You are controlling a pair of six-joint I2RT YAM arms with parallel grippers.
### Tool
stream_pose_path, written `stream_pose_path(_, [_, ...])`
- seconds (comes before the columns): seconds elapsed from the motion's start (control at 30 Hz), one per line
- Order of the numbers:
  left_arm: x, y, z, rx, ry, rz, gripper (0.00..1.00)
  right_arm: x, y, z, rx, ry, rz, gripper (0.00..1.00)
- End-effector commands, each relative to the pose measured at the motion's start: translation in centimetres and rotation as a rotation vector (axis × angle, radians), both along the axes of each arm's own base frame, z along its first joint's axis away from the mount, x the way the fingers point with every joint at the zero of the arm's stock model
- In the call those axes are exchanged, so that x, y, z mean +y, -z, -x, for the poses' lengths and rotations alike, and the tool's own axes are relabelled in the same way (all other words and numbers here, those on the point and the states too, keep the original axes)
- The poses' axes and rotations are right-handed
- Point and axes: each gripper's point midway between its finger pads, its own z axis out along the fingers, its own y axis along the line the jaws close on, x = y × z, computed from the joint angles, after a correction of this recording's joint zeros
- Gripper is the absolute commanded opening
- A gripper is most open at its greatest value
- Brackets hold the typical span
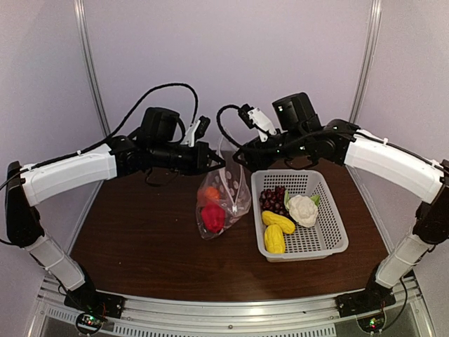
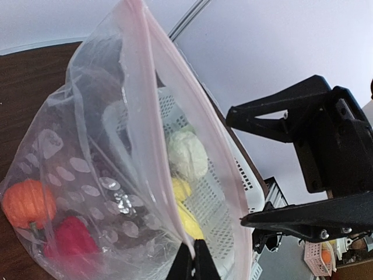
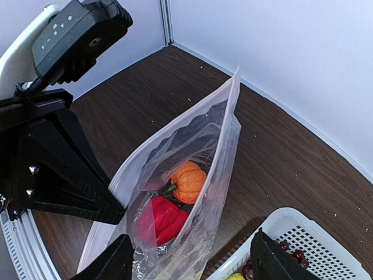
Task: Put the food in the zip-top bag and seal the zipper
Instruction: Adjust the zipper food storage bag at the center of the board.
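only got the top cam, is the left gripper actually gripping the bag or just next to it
Observer: The left wrist view shows the left gripper pinched shut on the rim of the zip-top bag.
Operator: is the mouth open
Observer: Yes; the right wrist view looks into a gaping mouth, with the orange fruit and red pepper at the bottom.
Operator: right gripper got anything
Observer: No; the right gripper is open, fingers spread wide either side of the bag.

High rear overview, wrist cameras close, sharing bag [image 2: 99,146]
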Motion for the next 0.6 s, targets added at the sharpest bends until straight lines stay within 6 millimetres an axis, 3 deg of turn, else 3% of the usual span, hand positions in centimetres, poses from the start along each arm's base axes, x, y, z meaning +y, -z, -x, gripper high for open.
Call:
stream_pose_path(0.0, [-0.6,-0.3,0.1,-0.033,0.022,0.026,0.0,0.7,0.5,-0.7,0.042,0.02,-0.012,0.67])
stream_pose_path(0.23, [-0.1,-0.6,0.1,-0.045,0.006,0.026,0.0,0.3,0.8,-2.7,0.035,0.139,0.013,0.54])
stream_pose_path(0.43, [1.0,-1.6,-0.7,-0.097,-0.062,-0.003,0.0,1.6,-1.2,-3.3,0.012,0.133,-0.017,0.19])
stream_pose_path(0.57, [2.2,-4.3,-1.8,-0.198,-0.122,-0.043,0.0,2.7,-3.7,-4.3,-0.033,0.119,-0.035,0.0])
